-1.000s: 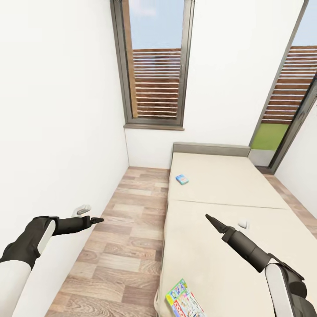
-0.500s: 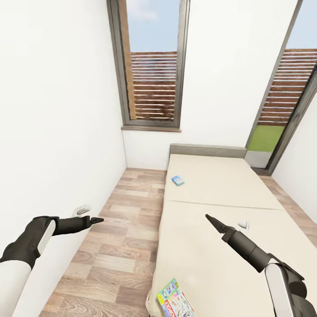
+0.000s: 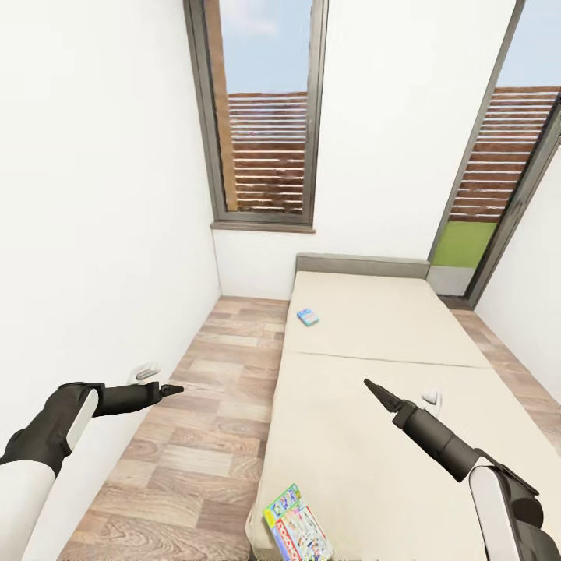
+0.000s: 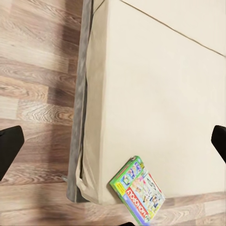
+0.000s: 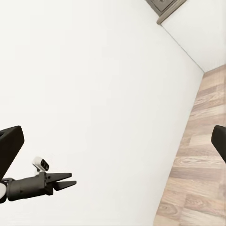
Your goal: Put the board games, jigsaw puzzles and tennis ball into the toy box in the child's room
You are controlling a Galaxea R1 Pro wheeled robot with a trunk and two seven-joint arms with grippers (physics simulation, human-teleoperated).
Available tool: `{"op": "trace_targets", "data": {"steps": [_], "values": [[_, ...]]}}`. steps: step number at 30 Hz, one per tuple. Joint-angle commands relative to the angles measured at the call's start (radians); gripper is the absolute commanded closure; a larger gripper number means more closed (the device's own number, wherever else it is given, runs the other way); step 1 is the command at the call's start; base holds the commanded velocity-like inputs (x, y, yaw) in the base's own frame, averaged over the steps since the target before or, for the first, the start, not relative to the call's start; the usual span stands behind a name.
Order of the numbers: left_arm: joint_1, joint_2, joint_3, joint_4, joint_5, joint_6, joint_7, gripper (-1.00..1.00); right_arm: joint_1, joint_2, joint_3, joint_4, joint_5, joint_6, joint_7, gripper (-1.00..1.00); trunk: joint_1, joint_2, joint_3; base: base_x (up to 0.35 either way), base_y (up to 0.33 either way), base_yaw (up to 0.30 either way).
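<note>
- White walls all round the room, with two tall dark-framed windows at the far end and wood-plank floor running down the left side.
- Bed takes up the right half of the head view: beige mattress, grey headboard against the far wall, grey frame edge along the floor side.
- Left arm sticks out over the floor near the left wall, and the left gripper is open with nothing in it. From the right wrist view you can see that same gripper against the wall, tips apart.
- Right arm reaches out over the mattress, right gripper also open and empty.
- White and green game with the red banner lies flat at the near corner of the bed, right by the edge. The left wrist view has it too, one corner poking past the mattress edge.
- Small blue game sits flat further up the bed, near the floor-side edge, well apart from the other one and from both grippers.
</note>
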Motion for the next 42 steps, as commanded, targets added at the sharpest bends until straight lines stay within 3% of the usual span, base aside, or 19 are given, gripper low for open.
{"op": "trace_targets", "data": {"steps": [1,20,31,42], "values": [[-0.001,0.0,0.001,0.0,0.002,0.006,-0.002,-1.0,-0.001,0.001,-0.002,0.0,-0.004,0.006,0.002,-1.0,0.001,-0.002,-0.002,-0.04,-0.091,0.0],[-0.001,0.0,0.001,0.0,0.002,0.006,-0.002,-1.0,-0.001,0.001,-0.002,0.0,-0.004,0.007,0.001,-1.0,0.001,-0.002,-0.001,-0.01,-0.035,-0.013],[-0.001,0.0,0.001,0.0,0.002,0.006,-0.002,-1.0,-0.001,0.001,-0.001,0.0,-0.004,0.007,0.002,-1.0,0.001,-0.002,0.008,-0.12,-0.222,-0.224],[-0.001,0.0,0.001,0.0,0.002,0.006,-0.002,-1.0,-0.001,0.002,-0.001,0.0,-0.004,0.006,0.002,-1.0,0.001,-0.002,0.021,-0.162,-0.028,-0.21]]}}
